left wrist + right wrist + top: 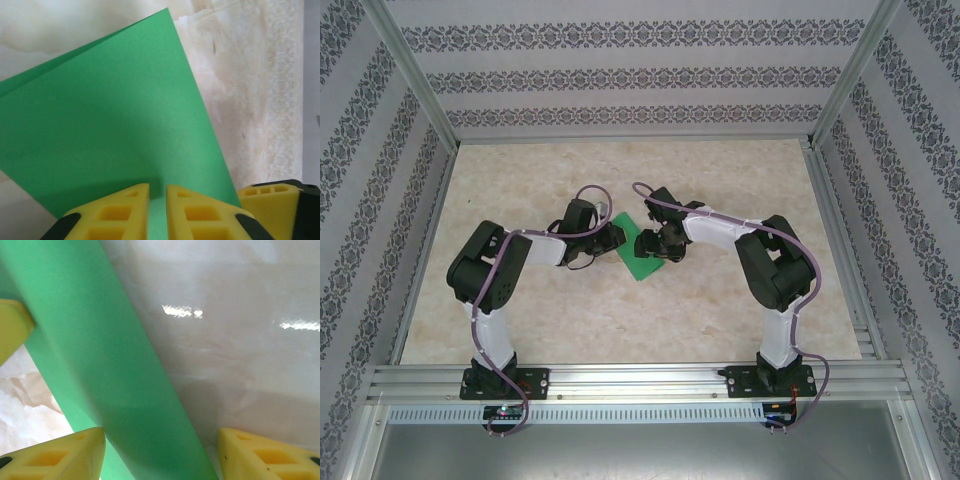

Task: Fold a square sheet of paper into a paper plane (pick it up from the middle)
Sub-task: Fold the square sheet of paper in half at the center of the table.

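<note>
The square sheet of paper (642, 263) is bright green and lies folded on the table's middle, between both grippers. In the left wrist view the paper (115, 115) spreads out ahead, with a lower layer peeking out at its upper left edge. My left gripper (157, 187) (612, 238) has its jaws drawn almost together, a thin slit between them, and the tips are down on the sheet's face. My right gripper (160, 432) (648, 243) is open and straddles a slanting band of the paper (100, 355). One of its yellow fingers (270, 200) sits just past the sheet's right edge.
The tabletop (720, 180) is pale marbled board, fenced by aluminium rails (620, 380) at the front and patterned walls on the sides and back. A yellow finger of the left gripper (12, 325) lies close at the left of the right wrist view.
</note>
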{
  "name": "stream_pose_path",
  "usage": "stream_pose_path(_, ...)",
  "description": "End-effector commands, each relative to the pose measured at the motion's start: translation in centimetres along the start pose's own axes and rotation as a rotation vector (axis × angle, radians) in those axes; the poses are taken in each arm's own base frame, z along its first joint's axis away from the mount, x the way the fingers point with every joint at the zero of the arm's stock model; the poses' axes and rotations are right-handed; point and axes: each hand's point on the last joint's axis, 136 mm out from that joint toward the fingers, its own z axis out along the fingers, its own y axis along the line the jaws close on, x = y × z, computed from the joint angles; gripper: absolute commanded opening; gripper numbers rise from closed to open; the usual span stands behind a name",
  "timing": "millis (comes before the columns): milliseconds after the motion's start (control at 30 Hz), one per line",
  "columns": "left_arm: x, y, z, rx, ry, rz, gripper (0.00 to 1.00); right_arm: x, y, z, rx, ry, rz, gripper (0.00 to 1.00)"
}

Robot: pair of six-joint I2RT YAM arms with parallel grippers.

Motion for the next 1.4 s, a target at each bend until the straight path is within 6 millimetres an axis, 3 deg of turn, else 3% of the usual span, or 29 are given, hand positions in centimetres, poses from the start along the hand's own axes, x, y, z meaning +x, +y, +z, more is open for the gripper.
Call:
stream_pose_path(0,0.8,0.8,0.4,-0.054,0.041,0.017,0.15,-2.0,2.2,-1.6,-0.098,-0.037,-0.087,0.63)
stream_pose_path(200,1.7,1.9,0.6,-0.106,0.091,0.028,0.11,-3.7,3.3,-3.2,-0.123,-0.058,-0.225,0.69)
stream_pose_path(400,2.0,2.1,0.8,-0.108,0.11,0.026,0.1,-4.7,3.0,-1.7,-0.123,-0.008,-0.287,0.68)
stream_pose_path(667,1.8,2.1,0.9,-0.114,0.11,0.03,0.09,-4.2,2.9,-0.1,-0.151,0.052,-0.338,0.67)
stream_pose_path(867,1.4,1.4,0.9,-0.096,0.104,0.024,0.11,-4.3,1.9,1.2,-0.119,0.069,-0.326,0.56)
stream_pose_path(967,0.8,0.1,0.6,-0.06,0.093,0.019,0.14,-4.4,1.0,1.8,-0.093,0.07,-0.3,0.5)
stream_pose_path(1100,-0.3,-1.8,-0.5,-0.032,0.055,-0.017,0.23,-4.5,-0.3,2.5,-0.061,0.067,-0.252,0.44)
stream_pose_path(1367,-2.3,-2.6,-4.2,-0.105,-0.088,0.0,0.29,-4.5,-2.9,3.7,-0.012,0.063,-0.129,0.41)
